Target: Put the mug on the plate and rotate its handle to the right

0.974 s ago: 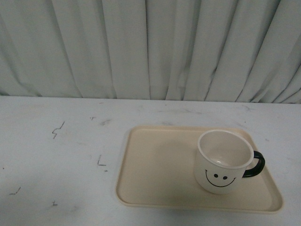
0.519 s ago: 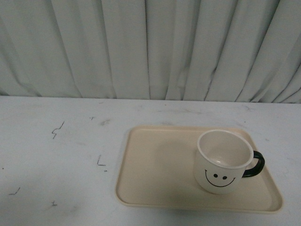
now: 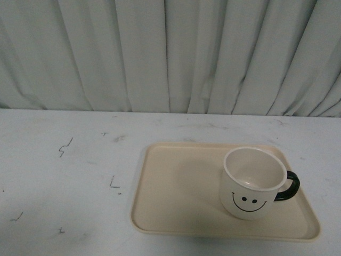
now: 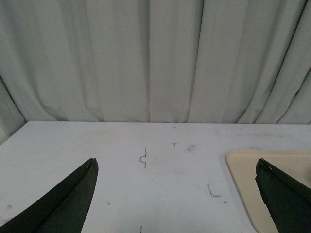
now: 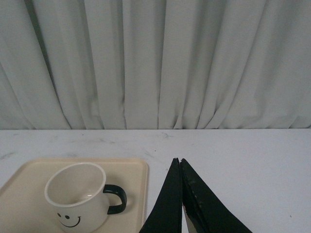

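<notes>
The mug (image 3: 252,183) stands upright on the plate (image 3: 176,197), right of centre, handle (image 3: 287,186) pointing right. Left jaws (image 4: 177,194) gape wide over the bench (image 3: 69,160); right jaws (image 5: 180,162) are pressed together, empty.

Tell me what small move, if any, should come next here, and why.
Probably none beyond keeping both arms back. The mug stands upright on the plate, and its handle points to the robot's right. The right gripper is shut and empty, beside the plate, and the left gripper is open, clear of the mug. The task looks done.
</notes>
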